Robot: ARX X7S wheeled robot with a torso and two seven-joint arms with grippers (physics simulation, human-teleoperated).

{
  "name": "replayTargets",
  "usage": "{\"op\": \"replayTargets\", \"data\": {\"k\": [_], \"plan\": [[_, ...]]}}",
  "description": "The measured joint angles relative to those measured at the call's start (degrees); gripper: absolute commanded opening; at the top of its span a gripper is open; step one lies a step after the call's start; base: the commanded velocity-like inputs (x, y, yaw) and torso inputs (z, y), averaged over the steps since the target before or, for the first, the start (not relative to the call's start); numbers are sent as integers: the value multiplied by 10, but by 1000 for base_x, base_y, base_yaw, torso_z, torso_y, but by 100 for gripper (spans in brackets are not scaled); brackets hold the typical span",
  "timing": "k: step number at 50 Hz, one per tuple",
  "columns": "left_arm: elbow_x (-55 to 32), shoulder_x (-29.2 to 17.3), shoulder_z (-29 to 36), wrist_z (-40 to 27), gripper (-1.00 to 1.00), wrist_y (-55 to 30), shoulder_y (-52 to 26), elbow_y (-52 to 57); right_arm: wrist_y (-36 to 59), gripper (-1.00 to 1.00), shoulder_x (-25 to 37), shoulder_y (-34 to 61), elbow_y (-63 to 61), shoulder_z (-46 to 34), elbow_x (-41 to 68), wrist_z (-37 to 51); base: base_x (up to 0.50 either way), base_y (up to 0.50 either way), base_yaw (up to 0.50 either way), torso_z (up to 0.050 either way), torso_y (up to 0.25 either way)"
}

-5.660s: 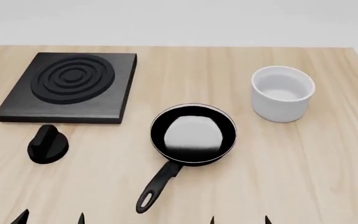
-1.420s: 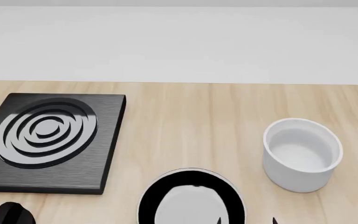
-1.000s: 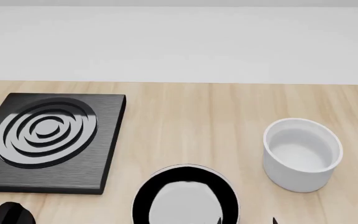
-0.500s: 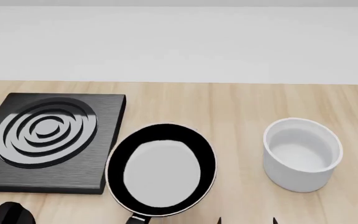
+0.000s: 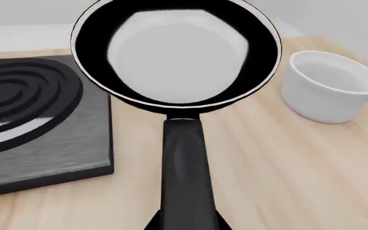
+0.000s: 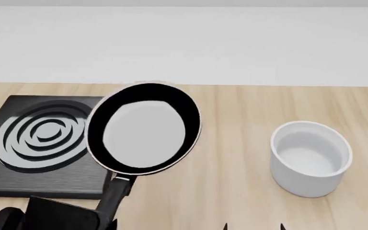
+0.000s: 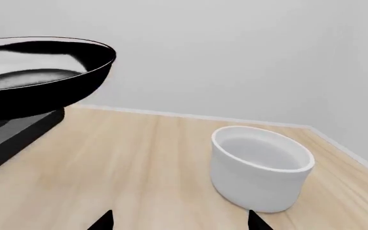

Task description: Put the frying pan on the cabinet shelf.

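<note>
The frying pan (image 6: 142, 132) hangs in the air, tilted, over the right edge of the black ringed slab (image 6: 40, 143). Its short black handle (image 6: 117, 191) runs down into my left gripper (image 6: 97, 218), which is shut on it. From the left wrist, the glossy pan (image 5: 174, 52) fills the view and the handle (image 5: 182, 167) sits between the fingers of the left gripper (image 5: 184, 224). My right gripper (image 7: 179, 221) is open and empty, low over the table, with the pan (image 7: 37, 76) raised to one side. The cabinet shelf is out of view.
A white cylindrical bowl (image 6: 310, 158) stands on the wooden table (image 6: 235, 120) to the right, close ahead of the right gripper (image 6: 253, 226). A black knob (image 6: 2, 220) lies at the lower left, by the slab. A pale wall runs behind the table.
The pan has risen off the table and moved left and away, tilting up over the slab's edge. My left arm has come into the head view, holding the handle.
</note>
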Motion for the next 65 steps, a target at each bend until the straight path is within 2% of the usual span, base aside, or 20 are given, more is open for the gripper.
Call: {"op": "replayTargets", "data": {"k": [15, 30, 43, 65], "plan": [[-104, 1, -126, -49, -100, -148, -123, -3, 1, 100, 2, 0, -1, -3, 3, 3, 0, 0, 0, 0, 2], [-158, -28, -226, -83, -100, -237, -246, -70, 2, 100, 4, 1, -2, -6, 6, 5, 0, 0, 0, 1, 2], [-159, -74, -256, -84, -100, -243, -337, -166, -2, 100, 6, 1, -2, -9, 7, 6, 0, 0, 0, 1, 2], [-113, -160, -252, -69, -100, -207, -465, -329, -1, 100, 9, 2, -3, -15, 8, 10, 0, 0, 0, 0, 2]]}}
